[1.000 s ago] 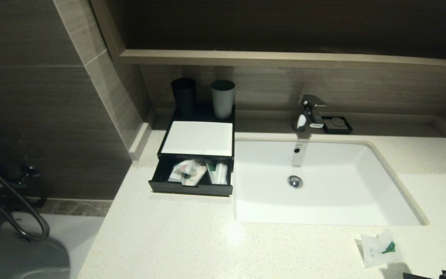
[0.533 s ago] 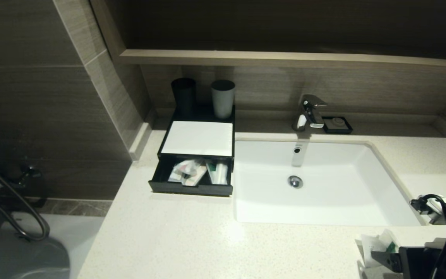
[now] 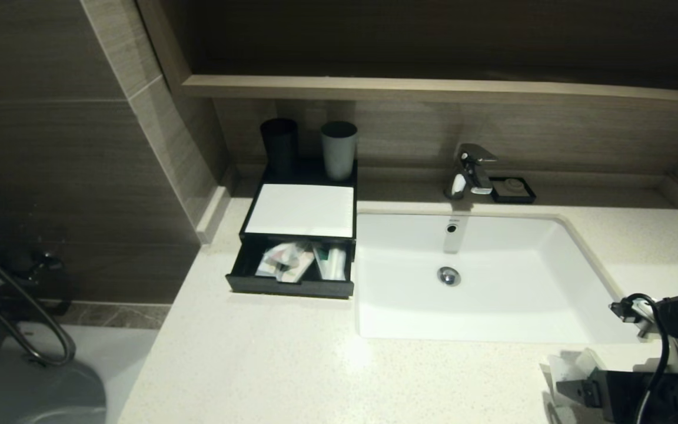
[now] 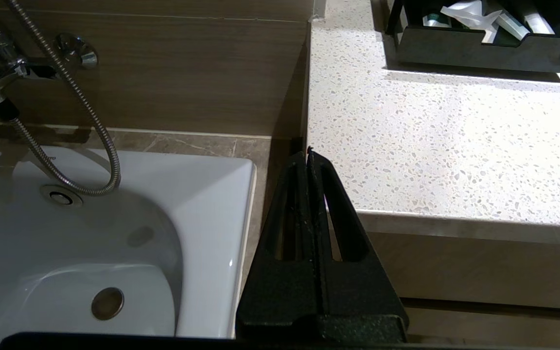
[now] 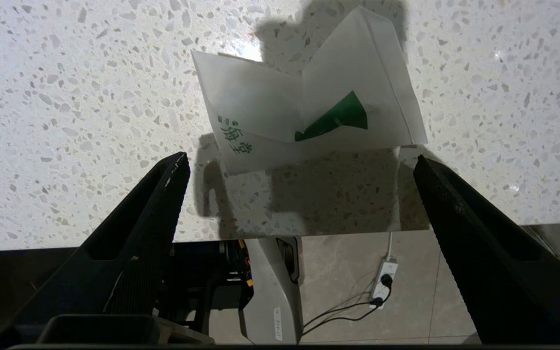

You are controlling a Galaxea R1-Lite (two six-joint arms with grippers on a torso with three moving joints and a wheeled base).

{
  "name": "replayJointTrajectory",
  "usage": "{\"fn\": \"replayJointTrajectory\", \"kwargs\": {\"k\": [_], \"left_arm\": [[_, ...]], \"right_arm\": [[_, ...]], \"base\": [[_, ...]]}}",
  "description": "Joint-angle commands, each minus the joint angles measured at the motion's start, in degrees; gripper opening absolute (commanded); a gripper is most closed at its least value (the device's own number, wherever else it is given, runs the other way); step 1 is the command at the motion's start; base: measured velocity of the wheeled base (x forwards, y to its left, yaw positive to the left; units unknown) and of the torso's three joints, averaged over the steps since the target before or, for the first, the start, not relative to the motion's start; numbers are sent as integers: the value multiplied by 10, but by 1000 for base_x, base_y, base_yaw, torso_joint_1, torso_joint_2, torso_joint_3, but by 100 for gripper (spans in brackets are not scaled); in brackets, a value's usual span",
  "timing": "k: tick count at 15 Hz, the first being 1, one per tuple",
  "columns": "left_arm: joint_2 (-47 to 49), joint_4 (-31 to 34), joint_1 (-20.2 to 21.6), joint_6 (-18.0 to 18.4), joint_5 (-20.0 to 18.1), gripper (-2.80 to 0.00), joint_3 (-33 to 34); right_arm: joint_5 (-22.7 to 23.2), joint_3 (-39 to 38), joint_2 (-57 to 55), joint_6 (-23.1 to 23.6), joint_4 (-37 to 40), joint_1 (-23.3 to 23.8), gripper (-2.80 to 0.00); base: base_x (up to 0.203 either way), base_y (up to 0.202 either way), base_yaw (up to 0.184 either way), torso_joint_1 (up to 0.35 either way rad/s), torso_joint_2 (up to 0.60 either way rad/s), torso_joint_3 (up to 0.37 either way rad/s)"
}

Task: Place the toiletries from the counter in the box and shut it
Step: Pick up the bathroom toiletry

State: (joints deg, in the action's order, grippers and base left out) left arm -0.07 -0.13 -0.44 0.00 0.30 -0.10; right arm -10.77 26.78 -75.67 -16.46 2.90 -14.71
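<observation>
A white rectangular basin sink (image 3: 586, 294) is set into a pale speckled stone counter (image 3: 268, 365), and everything else is placed from it. A black rectangular box with a white flat top (image 3: 302, 210) is stood just beside the sink's left edge, its black drawer (image 3: 289, 285) pulled open toward the robot. White toiletry packets and small tubes (image 3: 301, 262) are seen lying inside the drawer. A black cup (image 3: 279, 145) and a grey cup (image 3: 338, 149) are stood at the back of the box, against the wall. A chrome tap (image 3: 472, 171) is mounted behind the sink, with a small black soap dish (image 3: 512, 190) just beside it.

A folded white sachet with a green mark and green lettering (image 5: 309, 114) is found on the counter in front of the sink's near right corner, close to the counter's front edge. The right gripper (image 5: 299, 163) is positioned low over that front edge, its two black fingers (image 5: 153, 204) spread wide apart, the sachet lying just beyond the fingertips and gripped by neither. In the head view the sachet (image 3: 562, 368) is largely hidden by the gripper.

The left gripper (image 4: 307, 154) is held off the counter's left end, well apart from the sink, beside a white bathtub (image 4: 114, 233), with its fingers pressed together on nothing.
</observation>
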Motion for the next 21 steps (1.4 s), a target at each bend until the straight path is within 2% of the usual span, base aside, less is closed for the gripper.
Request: {"fn": "replayJointTrajectory", "kwargs": {"k": [1,7,13,18,19,21], "left_arm": [[0,0,0,0,0,-280,0],[0,0,0,0,0,-280,0],[0,0,0,0,0,-280,0],[1,0,0,0,0,-280,0],[0,0,0,0,0,-280,0],[0,0,0,0,0,-280,0]], "right_arm": [[2,1,-20,-1,-6,4,0],[10,5,-40,-4,-9,6,0],[37,4,-54,-2,-20,32,0],[38,7,-71,-4,-41,32,0],[39,7,-75,-5,-50,33,-280],[41,8,-77,-5,-55,32,-280]], "base": [[0,0,0,0,0,0],[0,0,0,0,0,0],[0,0,0,0,0,0],[0,0,0,0,0,0],[0,0,0,0,0,0],[0,0,0,0,0,0]]}}
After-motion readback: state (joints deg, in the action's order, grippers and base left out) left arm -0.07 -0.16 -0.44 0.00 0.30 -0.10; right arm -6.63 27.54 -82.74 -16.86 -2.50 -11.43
